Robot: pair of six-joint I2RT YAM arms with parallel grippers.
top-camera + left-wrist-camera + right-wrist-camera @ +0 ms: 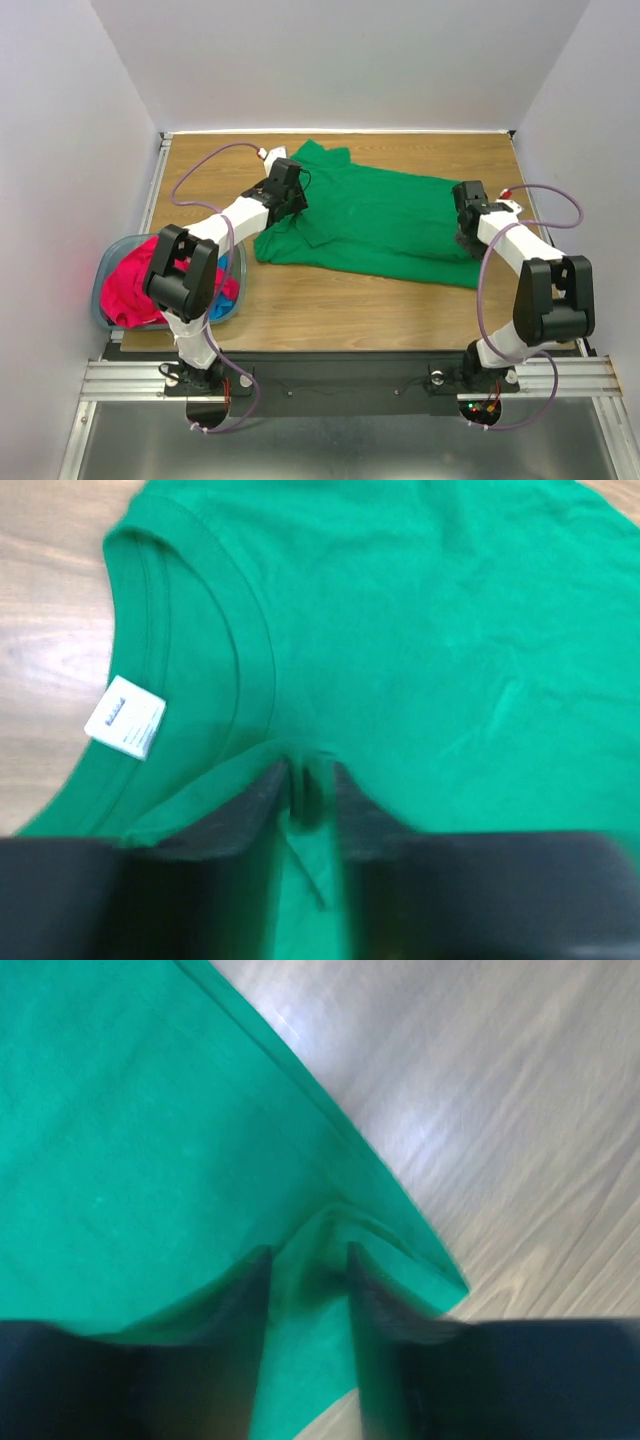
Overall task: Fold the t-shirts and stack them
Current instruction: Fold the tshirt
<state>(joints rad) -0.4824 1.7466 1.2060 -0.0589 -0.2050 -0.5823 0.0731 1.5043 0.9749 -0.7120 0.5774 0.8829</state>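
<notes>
A kelly green t-shirt (pixel 375 215) lies spread on the wooden table, collar end to the left. My left gripper (pixel 290 195) is letting go of a pinch of the green t-shirt (pixel 420 630) just below the collar; a white label (pixel 125 716) shows inside the neck. My right gripper (pixel 468 222) is letting go of a fold of the green t-shirt (pixel 120 1130) at its right hem corner. A bright pink-red t-shirt (pixel 135 285) and a blue t-shirt (pixel 225 290) lie bunched in the basket at the left.
The grey-blue plastic basket (pixel 105 270) stands at the table's left near edge beside the left arm. Bare wood (pixel 340 305) runs in front of the green shirt. White walls enclose the table on three sides.
</notes>
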